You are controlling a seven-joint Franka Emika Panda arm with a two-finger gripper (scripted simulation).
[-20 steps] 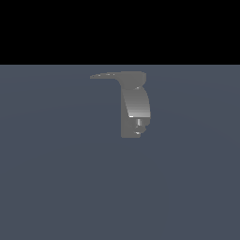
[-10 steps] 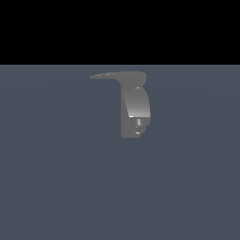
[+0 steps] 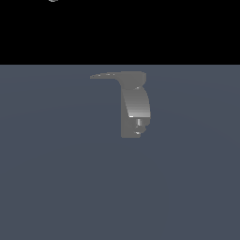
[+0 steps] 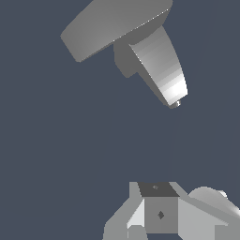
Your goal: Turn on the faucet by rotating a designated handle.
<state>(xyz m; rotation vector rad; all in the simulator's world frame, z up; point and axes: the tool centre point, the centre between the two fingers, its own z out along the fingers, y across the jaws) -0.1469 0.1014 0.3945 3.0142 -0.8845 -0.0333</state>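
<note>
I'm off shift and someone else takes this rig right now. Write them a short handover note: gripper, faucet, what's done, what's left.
Gripper: only partly in the wrist view, clear of the faucet and holding nothing; whether it is open or shut cannot be told. It barely shows in the exterior view.
Faucet: stands alone on the grey floor. Its handle sticks out from the top cap toward the exterior view's left.
Done: no contact with the handle shows.
Left: bring the gripper to the handle, push it round to turn the faucet on.
</note>
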